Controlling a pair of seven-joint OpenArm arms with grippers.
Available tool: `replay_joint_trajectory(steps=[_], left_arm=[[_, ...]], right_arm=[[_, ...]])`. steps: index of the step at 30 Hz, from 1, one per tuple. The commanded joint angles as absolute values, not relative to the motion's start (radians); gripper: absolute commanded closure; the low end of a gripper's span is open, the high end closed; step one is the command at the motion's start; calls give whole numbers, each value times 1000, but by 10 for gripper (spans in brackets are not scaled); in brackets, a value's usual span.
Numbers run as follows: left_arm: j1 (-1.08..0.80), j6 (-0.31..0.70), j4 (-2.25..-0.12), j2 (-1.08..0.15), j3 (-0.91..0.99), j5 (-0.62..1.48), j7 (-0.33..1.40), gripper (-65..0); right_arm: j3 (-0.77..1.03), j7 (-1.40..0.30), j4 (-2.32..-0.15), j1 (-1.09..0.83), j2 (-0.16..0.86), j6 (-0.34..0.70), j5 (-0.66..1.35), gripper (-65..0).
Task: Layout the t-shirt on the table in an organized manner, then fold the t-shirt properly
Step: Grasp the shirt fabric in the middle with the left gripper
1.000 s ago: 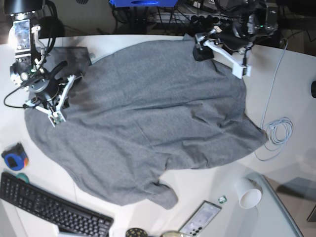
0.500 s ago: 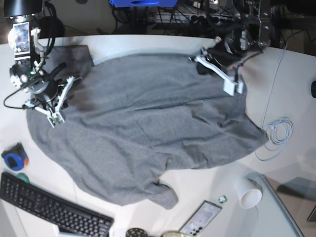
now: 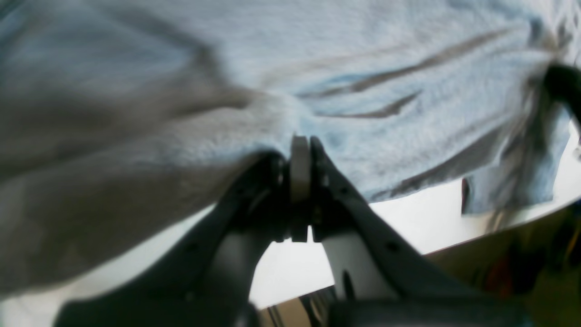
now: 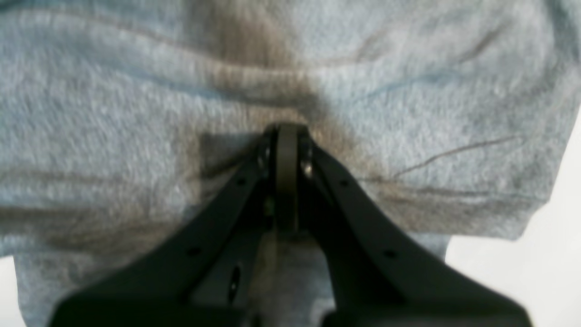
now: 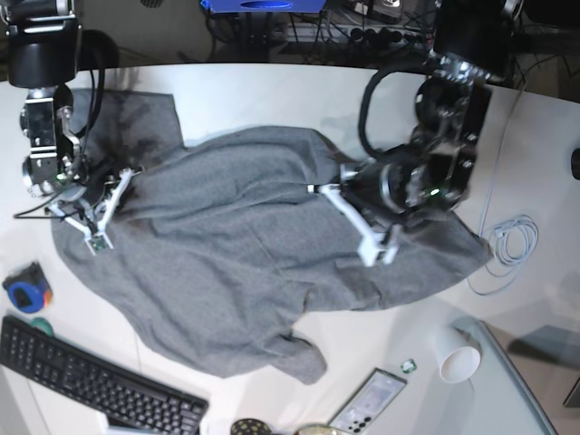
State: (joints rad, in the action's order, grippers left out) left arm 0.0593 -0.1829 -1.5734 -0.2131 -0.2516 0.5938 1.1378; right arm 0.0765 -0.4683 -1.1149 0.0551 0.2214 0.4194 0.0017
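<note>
Because the t-shirt (image 5: pixel 245 272) is soft, limp knit sprawled rumpled across the counter (image 5: pixel 544 181), it sags wherever unsupported — both the left tool (image 3: pixel 300 150) and right tool (image 4: pixel 287 150) sit pinched closed on its cloth — so hems or shoulders look the best holds.

Shirt (image 5: pixel 236 263): soft matt grey knit cloth, fuzzy nap close up. Table (image 5: pixel 272 82): smooth white, slight sheen. Gripper fingers (image 4: pixel 345 213): matt black plastic; white plastic on left one (image 3: pixel 349 254).
</note>
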Motion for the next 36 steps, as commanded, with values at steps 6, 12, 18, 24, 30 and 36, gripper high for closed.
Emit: replay_joint_trajectory(steps=[6, 12, 18, 24, 30, 36], left_arm=[[217, -179, -1340, -174, -343, 602, 1135, 0], [305, -179, -1273, -157, -343, 607, 1135, 0], [305, -179, -1280, -157, -337, 611, 1135, -405], [242, -179, -1417, -176, -303, 668, 1135, -579], [-35, -179, -1698, -188, 15, 812, 1133, -579], [-288, -176, -1791, -188, 117, 811, 915, -578]], right_arm=[[76, -481, -1104, 67, 251, 417, -5, -3], [76, -481, -1104, 64, 252, 417, -5, -3], [74, -481, -1104, 64, 251, 417, -5, -3], [74, -481, -1104, 64, 251, 417, -5, -3], [74, -481, -1109, 61, 252, 417, -5, -3], [74, -481, -1109, 61, 251, 417, -5, -3]])
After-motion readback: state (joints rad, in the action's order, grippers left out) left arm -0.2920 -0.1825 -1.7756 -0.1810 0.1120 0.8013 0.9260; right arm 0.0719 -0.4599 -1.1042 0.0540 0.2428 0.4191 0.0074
